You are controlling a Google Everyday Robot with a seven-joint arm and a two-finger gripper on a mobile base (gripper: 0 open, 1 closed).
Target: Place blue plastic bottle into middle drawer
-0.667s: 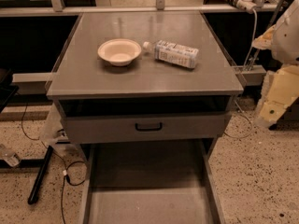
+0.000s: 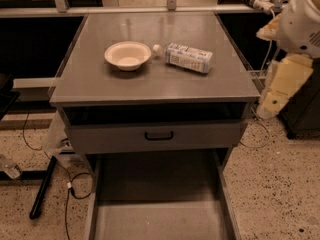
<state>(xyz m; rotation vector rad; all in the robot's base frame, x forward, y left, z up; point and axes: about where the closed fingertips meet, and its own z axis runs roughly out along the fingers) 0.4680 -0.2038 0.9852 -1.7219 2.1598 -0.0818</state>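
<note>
The blue plastic bottle [image 2: 189,57] lies on its side on the grey cabinet top [image 2: 150,84], with its white cap pointing left, towards the cream bowl [image 2: 128,55]. The middle drawer [image 2: 157,204] is pulled out at the bottom of the view and its bare grey floor shows. My gripper [image 2: 272,101] hangs at the right of the cabinet, beyond its right edge. It is apart from the bottle and higher than the cabinet top. Nothing shows in it.
A closed grey drawer front with a black handle [image 2: 159,135] sits above the open drawer. My white arm [image 2: 302,21] fills the upper right. Cables and a black leg [image 2: 42,186] lie on the speckled floor at the left. A rail [image 2: 150,9] runs behind the cabinet.
My arm and gripper have shifted a little up and to the left, towards the cabinet's right edge. The bottle, the bowl and the drawers have not moved.
</note>
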